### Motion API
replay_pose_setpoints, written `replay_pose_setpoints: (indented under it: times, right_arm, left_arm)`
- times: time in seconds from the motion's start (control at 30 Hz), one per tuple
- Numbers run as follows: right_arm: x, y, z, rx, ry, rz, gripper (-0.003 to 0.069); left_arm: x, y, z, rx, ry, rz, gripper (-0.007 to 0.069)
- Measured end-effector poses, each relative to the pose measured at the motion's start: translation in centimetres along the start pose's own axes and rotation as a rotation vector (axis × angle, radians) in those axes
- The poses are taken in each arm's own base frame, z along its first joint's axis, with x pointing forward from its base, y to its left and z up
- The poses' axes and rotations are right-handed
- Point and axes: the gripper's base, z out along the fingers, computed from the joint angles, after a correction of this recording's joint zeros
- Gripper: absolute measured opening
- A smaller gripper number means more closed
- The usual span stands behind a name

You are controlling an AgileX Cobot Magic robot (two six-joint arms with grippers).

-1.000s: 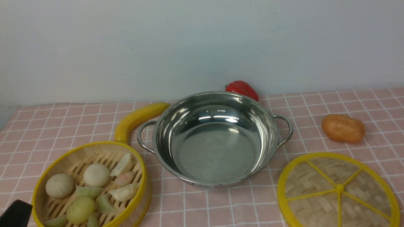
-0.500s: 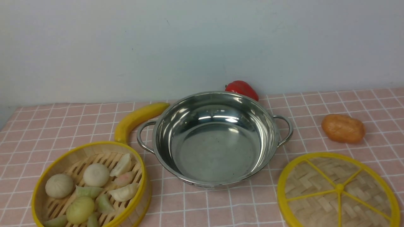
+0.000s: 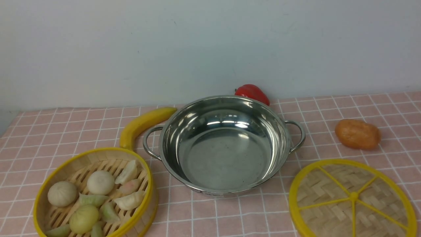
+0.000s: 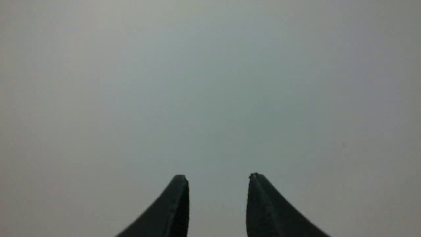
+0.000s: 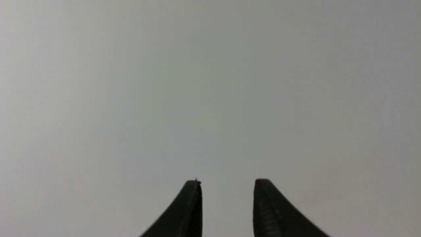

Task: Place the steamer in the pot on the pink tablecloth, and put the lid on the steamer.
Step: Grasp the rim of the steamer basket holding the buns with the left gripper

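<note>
The steamer (image 3: 65, 166), a bamboo basket with yellow rims holding several buns and dumplings, sits at the front left of the pink tablecloth (image 3: 49, 131). The steel pot (image 3: 223, 144) stands empty in the middle. The woven lid (image 3: 352, 199) lies flat at the front right. Neither gripper shows in the front view. The left gripper (image 4: 217, 177) and the right gripper (image 5: 227, 182) each show two dark fingertips apart with nothing between them, facing a plain grey surface.
A yellow banana (image 3: 143, 123) lies against the pot's left handle. A red pepper (image 3: 252, 92) sits behind the pot by the wall. An orange-brown potato (image 3: 358, 133) lies at the right, behind the lid.
A dark gripper part at the front view's lower left corner one second ago has gone out of view. The objects on the cloth have not moved.
</note>
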Motion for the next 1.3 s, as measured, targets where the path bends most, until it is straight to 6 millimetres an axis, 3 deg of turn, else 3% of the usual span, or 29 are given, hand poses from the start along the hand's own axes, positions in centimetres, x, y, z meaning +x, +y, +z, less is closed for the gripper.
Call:
replay_pose_setpoints:
  times: [0.07, 0.1, 0.17, 0.23, 0.4, 0.43, 0.5, 0.57, 0.6, 0.67, 0.87, 1.3]
  right_arm:
    - [1.8, -0.6, 1.5, 0.069, 0.233, 0.007, 0.0240]
    - [2.0, -0.6, 1.6, 0.075, 0.258, 0.010, 0.0240]
    - [4.4, -1.4, 3.0, 0.153, 0.528, 0.030, 0.0240]
    - [5.6, -1.9, 3.7, 0.196, 0.675, 0.030, 0.0240]
    - [7.1, -2.5, 4.7, 0.227, 0.834, -0.005, 0.0240]
    - [7.4, -2.7, 5.1, 0.226, 0.864, -0.025, 0.0240]
    - [7.5, -2.7, 5.2, 0.221, 0.878, -0.042, 0.0240]
    - [7.6, -2.8, 5.3, 0.215, 0.892, -0.061, 0.0240]
    - [7.6, -2.8, 5.3, 0.215, 0.892, -0.061, 0.0240]
    - [7.7, -2.8, 5.3, 0.207, 0.897, -0.079, 0.0240]
    - [7.9, -2.5, 5.3, 0.162, 0.916, -0.125, 0.0240]
    - [8.1, -1.9, 5.2, 0.120, 0.933, -0.117, 0.0240]
  left_arm:
    - [1.3, 0.2, 1.3, -0.016, 0.145, -0.059, 0.0235]
    - [1.5, 0.2, 1.5, -0.015, 0.164, -0.068, 0.0234]
    - [4.3, 1.4, 3.5, -0.140, 0.439, -0.199, 0.0224]
    - [6.3, 2.6, 4.4, -0.258, 0.617, -0.277, 0.0221]
    - [9.9, 4.6, 6.3, -0.421, 0.935, -0.321, 0.0221]
    - [11.6, 5.1, 7.0, -0.451, 1.091, -0.329, 0.0221]
    - [12.9, 5.4, 7.7, -0.456, 1.190, -0.336, 0.0222]
    - [15.7, 6.0, 9.4, -0.444, 1.351, -0.341, 0.0230]
    - [15.9, 6.0, 9.6, -0.443, 1.362, -0.341, 0.0231]
    - [18.4, 6.5, 11.4, -0.423, 1.440, -0.341, 0.0241]
    - [23.6, 7.6, 13.8, -0.417, 1.559, -0.307, 0.0242]
    - [29.3, 8.3, 16.3, -0.397, 1.539, -0.318, 0.0242]
